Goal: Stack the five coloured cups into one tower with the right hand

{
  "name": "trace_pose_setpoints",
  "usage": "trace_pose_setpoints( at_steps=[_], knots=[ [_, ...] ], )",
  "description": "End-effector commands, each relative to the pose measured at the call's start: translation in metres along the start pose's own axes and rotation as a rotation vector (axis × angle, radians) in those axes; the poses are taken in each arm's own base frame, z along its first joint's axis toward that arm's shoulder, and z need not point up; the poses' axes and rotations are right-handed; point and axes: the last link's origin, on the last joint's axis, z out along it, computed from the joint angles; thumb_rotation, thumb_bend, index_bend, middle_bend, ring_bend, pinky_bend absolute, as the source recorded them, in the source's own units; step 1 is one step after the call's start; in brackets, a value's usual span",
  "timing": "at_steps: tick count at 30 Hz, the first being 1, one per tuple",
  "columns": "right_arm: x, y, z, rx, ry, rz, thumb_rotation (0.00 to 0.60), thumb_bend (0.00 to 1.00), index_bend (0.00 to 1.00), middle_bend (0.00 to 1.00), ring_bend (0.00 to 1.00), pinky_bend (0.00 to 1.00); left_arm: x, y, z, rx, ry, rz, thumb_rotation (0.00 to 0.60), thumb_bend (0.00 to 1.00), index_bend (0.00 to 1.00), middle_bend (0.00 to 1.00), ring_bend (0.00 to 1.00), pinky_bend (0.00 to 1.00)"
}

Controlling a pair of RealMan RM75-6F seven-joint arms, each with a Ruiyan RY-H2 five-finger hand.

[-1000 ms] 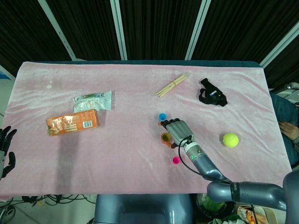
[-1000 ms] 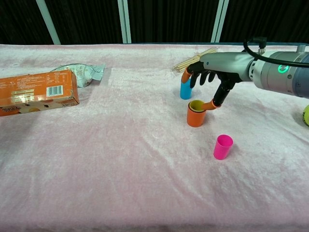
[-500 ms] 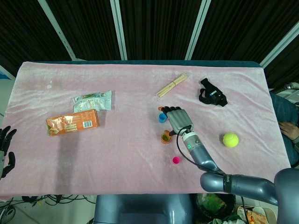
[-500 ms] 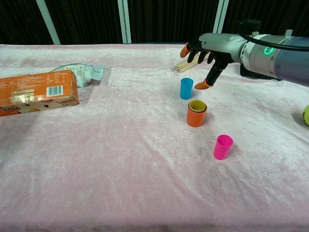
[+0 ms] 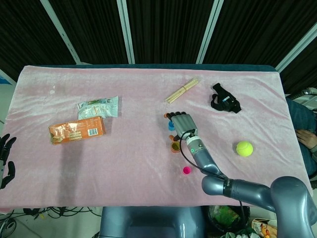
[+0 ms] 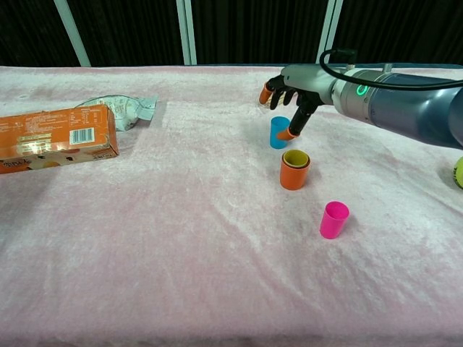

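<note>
A blue cup [image 6: 278, 132] stands upright on the pink cloth; in the head view only a sliver of the blue cup [image 5: 171, 126] shows beside the hand. Just in front stands an orange cup [image 6: 294, 173] with a yellow-green cup [image 6: 296, 157] nested in it; the stack [image 5: 175, 147] also appears in the head view. A magenta cup [image 6: 333, 220] stands alone nearer the front edge [image 5: 186, 170]. My right hand [image 6: 288, 90] hovers over the blue cup with fingers spread, the thumb tip beside its rim, holding nothing. My left hand [image 5: 5, 159] hangs off the table's left edge, fingers apart.
An orange snack box [image 6: 54, 139] and a foil packet [image 6: 119, 110] lie at the left. A bundle of wooden sticks [image 5: 181, 90] and a black strap [image 5: 225, 103] lie at the back; a tennis ball [image 5: 244, 148] sits at the right.
My right hand left the orange and yellow-green stack and moved back and left until it is above the blue cup. The cups have not moved.
</note>
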Motion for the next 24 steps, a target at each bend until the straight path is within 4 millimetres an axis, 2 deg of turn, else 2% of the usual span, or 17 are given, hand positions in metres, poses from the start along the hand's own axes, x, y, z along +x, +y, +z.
trace_pose_setpoints(
  at_steps=[1,8,13,19,24],
  knots=[
    [-0.002,-0.001,0.006,-0.002,0.003,0.006,0.6,0.19,0.27,0.26,0.2,0.21,0.0,0.0,0.0,0.001,0.0,0.001,0.6,0.71,0.07,0.02,0.0,0.01],
    [-0.005,0.001,0.019,-0.014,0.014,0.006,0.6,0.21,0.35,0.34,0.22,0.21,0.001,-0.002,0.0,0.009,0.005,0.001,0.6,0.71,0.07,0.02,0.0,0.01],
    [-0.01,0.005,0.027,-0.025,0.014,-0.015,0.6,0.22,0.37,0.36,0.22,0.21,0.001,-0.003,0.0,0.013,0.005,0.001,0.6,0.71,0.07,0.02,0.0,0.01],
    [-0.013,0.009,0.033,-0.036,0.014,-0.023,0.6,0.22,0.39,0.38,0.22,0.21,0.001,-0.003,0.001,0.015,0.002,0.001,0.6,0.71,0.07,0.02,0.0,0.01],
    [-0.016,0.01,0.034,-0.033,0.017,-0.032,0.6,0.23,0.44,0.44,0.24,0.21,0.002,-0.003,0.001,0.014,0.004,0.002,0.6,0.71,0.07,0.02,0.0,0.01]
  ],
)
